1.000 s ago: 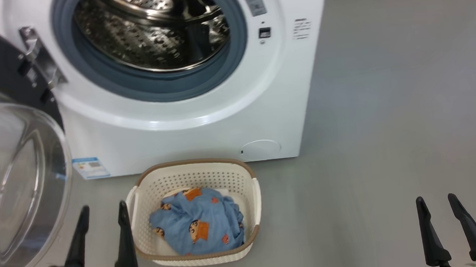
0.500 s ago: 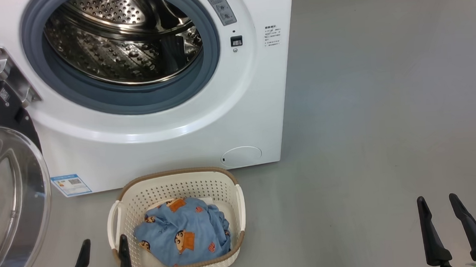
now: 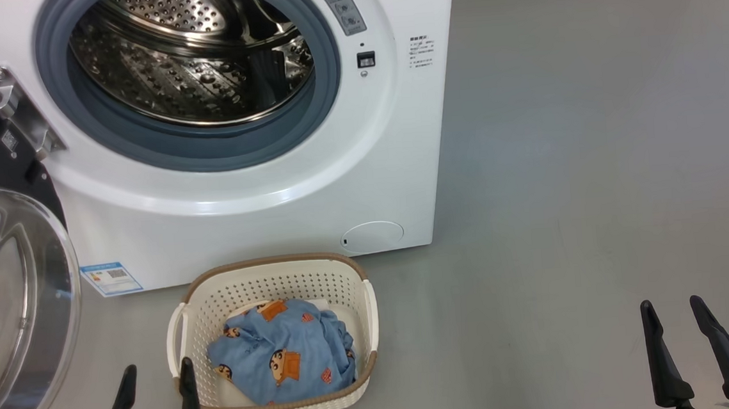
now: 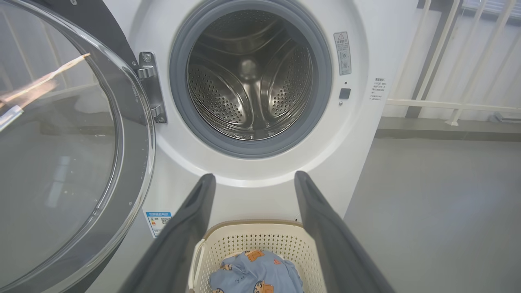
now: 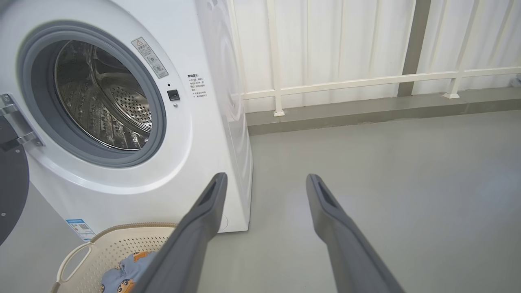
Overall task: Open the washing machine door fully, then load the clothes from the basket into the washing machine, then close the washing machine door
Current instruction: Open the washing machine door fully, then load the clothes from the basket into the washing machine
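The white washing machine [image 3: 263,218] stands ahead with its steel drum [image 3: 194,56] bare. Its door [image 3: 6,306] is swung out to the left, glass bowl facing me; it also shows in the left wrist view [image 4: 61,142]. On the floor in front sits the cream basket [image 3: 273,268] with the light-blue cartoon-print clothes [image 3: 282,351] in it. My left gripper [image 3: 156,369] is open at the basket's near left corner, nothing between its fingers. My right gripper [image 3: 671,304] is open over bare floor far to the right.
Grey floor [image 3: 594,182] stretches to the right of the machine. In the right wrist view a white railing [image 5: 366,81] and a low kerb run behind it. A blue label sticker [image 3: 111,278] and round white cap [image 3: 372,236] mark the machine's lower front.
The head camera has shifted slightly, so machine, door and basket sit a little further left and lower. The left gripper shows lower in the picture. The right gripper has held its place.
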`<state>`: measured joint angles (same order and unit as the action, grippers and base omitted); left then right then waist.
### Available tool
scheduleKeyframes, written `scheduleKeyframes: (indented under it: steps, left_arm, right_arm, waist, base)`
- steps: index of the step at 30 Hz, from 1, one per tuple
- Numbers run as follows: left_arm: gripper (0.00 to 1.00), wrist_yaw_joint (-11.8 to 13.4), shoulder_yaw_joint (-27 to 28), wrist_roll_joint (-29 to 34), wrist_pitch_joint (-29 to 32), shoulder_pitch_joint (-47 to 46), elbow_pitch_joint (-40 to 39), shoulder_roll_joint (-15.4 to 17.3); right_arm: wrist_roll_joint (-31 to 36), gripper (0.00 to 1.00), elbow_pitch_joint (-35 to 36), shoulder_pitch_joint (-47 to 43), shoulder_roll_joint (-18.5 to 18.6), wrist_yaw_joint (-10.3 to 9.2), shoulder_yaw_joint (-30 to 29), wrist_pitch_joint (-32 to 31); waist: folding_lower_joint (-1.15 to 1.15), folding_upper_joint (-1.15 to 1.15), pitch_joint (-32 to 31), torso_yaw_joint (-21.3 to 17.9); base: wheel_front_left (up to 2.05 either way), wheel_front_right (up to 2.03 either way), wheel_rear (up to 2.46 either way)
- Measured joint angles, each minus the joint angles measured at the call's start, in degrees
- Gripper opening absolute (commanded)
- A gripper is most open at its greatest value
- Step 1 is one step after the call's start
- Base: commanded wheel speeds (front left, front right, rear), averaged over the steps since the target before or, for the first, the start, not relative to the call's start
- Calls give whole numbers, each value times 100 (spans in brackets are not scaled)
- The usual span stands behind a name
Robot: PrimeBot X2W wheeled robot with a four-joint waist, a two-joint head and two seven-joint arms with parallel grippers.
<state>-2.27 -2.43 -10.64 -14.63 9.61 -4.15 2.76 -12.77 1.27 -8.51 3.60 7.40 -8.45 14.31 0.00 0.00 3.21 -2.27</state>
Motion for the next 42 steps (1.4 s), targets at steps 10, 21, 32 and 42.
scheduleKeyframes:
  steps: [10, 21, 32, 42]
  left_arm:
    - [100, -8, -16, -21, 0, 0, -8, -1]
    - [100, -60, 70, -16, 0, 0, 36, -1]
    - [100, -103, 68, -16, 0, 4, 77, -2]
    - [100, -130, 23, -16, 0, 107, 78, -2]
  right_arm:
    - [8, 100, 3, -2, -31, 0, -32, 0]
    - [9, 100, -1, -2, -41, 0, -21, 0]
    - [9, 100, -3, -3, -42, 0, -25, 0]
    - [10, 100, -11, -4, -20, 0, -20, 0]
  waist:
    - [0, 0, 6, 111]
    - [0, 0, 9, 159]
    - [0, 0, -17, 195]
    - [0, 0, 7, 269]
  base:
    - [0, 0, 0]
    - [0, 0, 0]
    - [0, 0, 0]
    - [0, 0, 0]
